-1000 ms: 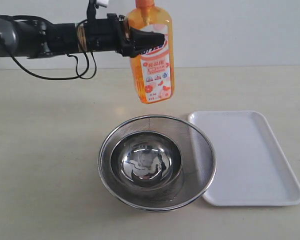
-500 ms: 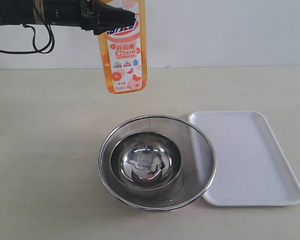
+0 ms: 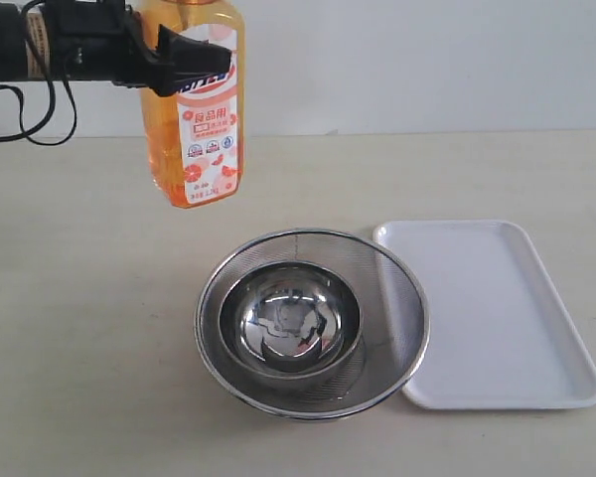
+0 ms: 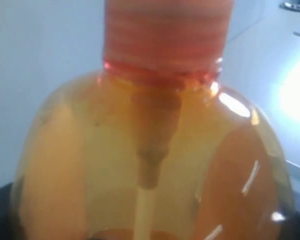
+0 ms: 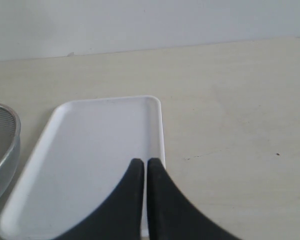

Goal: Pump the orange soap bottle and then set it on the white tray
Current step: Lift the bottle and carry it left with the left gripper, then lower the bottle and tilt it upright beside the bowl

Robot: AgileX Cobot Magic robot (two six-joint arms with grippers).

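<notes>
1. Orange soap bottle (image 3: 191,184): translucent orange body. Label (image 3: 209,144) is white with red lettering, small blue badges and orange-red prints at its foot.
2. Left wrist view: bottle collar (image 4: 165,35) is orange-red and finely ribbed. A pale tube (image 4: 146,212) shows through the amber liquid.
3. White tray (image 3: 497,318): plain white.
4. Strainer (image 3: 397,308): grey steel, fine mesh weave. Bowl (image 3: 290,320): mirror steel with dark reflections.
5. Bench (image 3: 79,298): pale beige. Wall (image 3: 427,60): off-white.
6. Left tool (image 3: 204,62), right tool (image 5: 144,162) and cable (image 3: 40,119): black.
</notes>
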